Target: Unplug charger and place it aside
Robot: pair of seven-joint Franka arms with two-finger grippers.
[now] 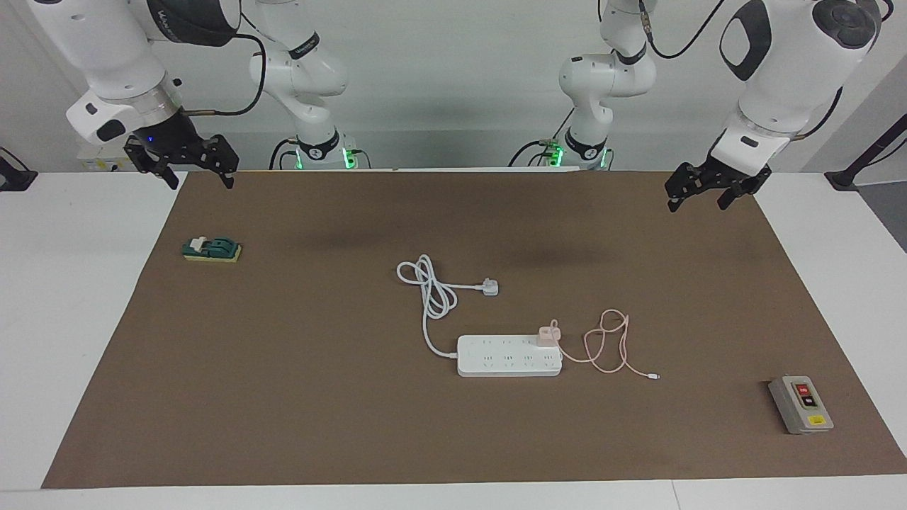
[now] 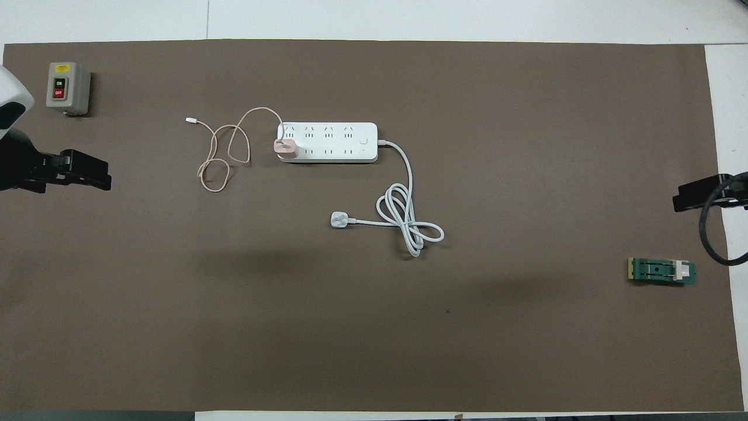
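Seen from across the worktop: the right claw (image 1: 191,172) hangs over the mat's edge toward the robots, fingers apart, holding nothing. Mid-mat, the charger (image 1: 548,333) sits plugged into the power strip (image 1: 509,355) w/ its pink cable (image 1: 606,347) looped beside it. The left claw (image 1: 707,193), spread wide & empty, hangs over one side of the mat. Risks: the unanchored strip may lift w/ the plug unless held down; the cable loops may snag or drag.

We count one pink charger (image 1: 548,334) plugged into one white power strip (image 1: 509,356), one grey switch box (image 1: 801,404), one green block (image 1: 212,249), and two grippers
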